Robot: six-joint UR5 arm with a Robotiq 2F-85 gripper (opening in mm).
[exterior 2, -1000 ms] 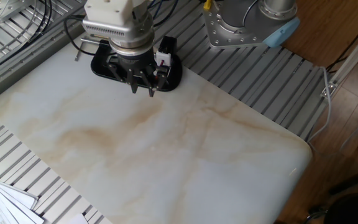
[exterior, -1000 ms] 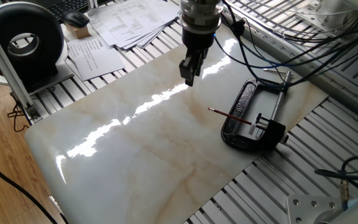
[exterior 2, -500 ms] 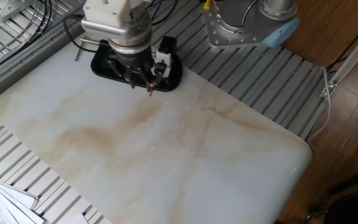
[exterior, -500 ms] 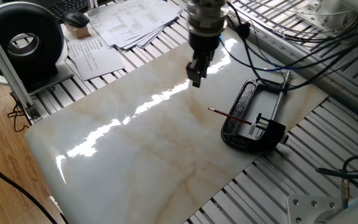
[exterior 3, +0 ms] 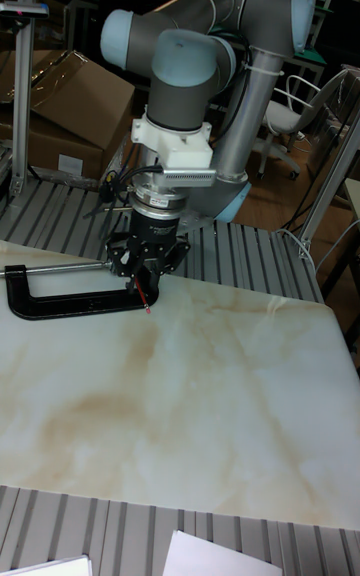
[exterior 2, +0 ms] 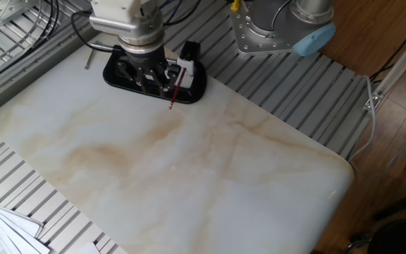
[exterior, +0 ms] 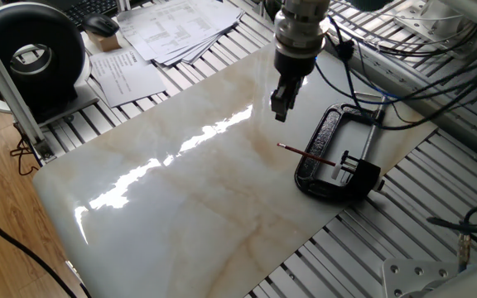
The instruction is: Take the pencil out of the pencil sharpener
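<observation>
The dark-red pencil lies low across the black C-clamp, its pale tip pointing out over the marble slab. Its other end goes into the pencil sharpener, a small white block inside the clamp's frame. My gripper hangs above the slab just up and left of the pencil tip, open and empty. In the other fixed view the gripper hovers over the clamp, with the pencil just to its right. The tall fixed view shows the pencil tip below the fingers.
The marble slab rests on a slatted metal table. Papers and a black round device lie at the far left. Cables trail behind the clamp. The robot base stands beyond the slab.
The gripper has travelled sideways over the slab toward the clamp and now hangs close to the pencil. Pencil, sharpener and clamp have not moved.
</observation>
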